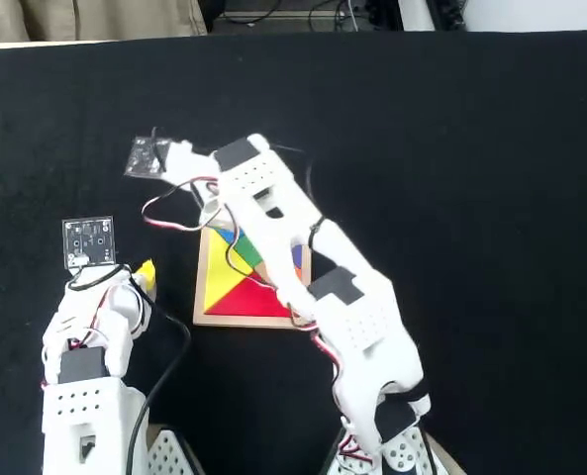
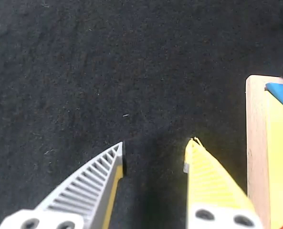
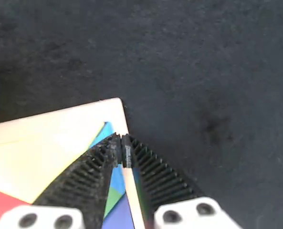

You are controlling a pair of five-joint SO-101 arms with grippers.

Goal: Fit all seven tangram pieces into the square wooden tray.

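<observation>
A square wooden tray (image 1: 239,321) is laid flat near the middle of a table covered with black cloth (image 1: 471,198), between the two arms, presumably so that either can reach it. Coloured pieces are seated inside it. A large yellow triangle (image 1: 220,287) is set against the rim nearest the left arm, and a red triangle (image 1: 258,298) is fitted beside it along the near edge. A blue piece (image 2: 282,95) and a small green piece (image 3: 113,196) are lodged towards the far side. Whether all seven are in cannot be counted, because part of the tray is covered by the right arm stretched across it.

The right gripper (image 3: 121,145) is held low over a far corner of the tray, right at the rim. Its black fingers (image 3: 148,167) are pressed tip to tip with nothing between them. This posture is judged suited to nudging a piece flush rather than carrying one.

The left gripper (image 2: 156,145) is parked over bare cloth just beside the tray's rim. Its grey and yellow fingers are partly open and nothing is held. It is probably kept there to stay out of the other arm's way.
</observation>
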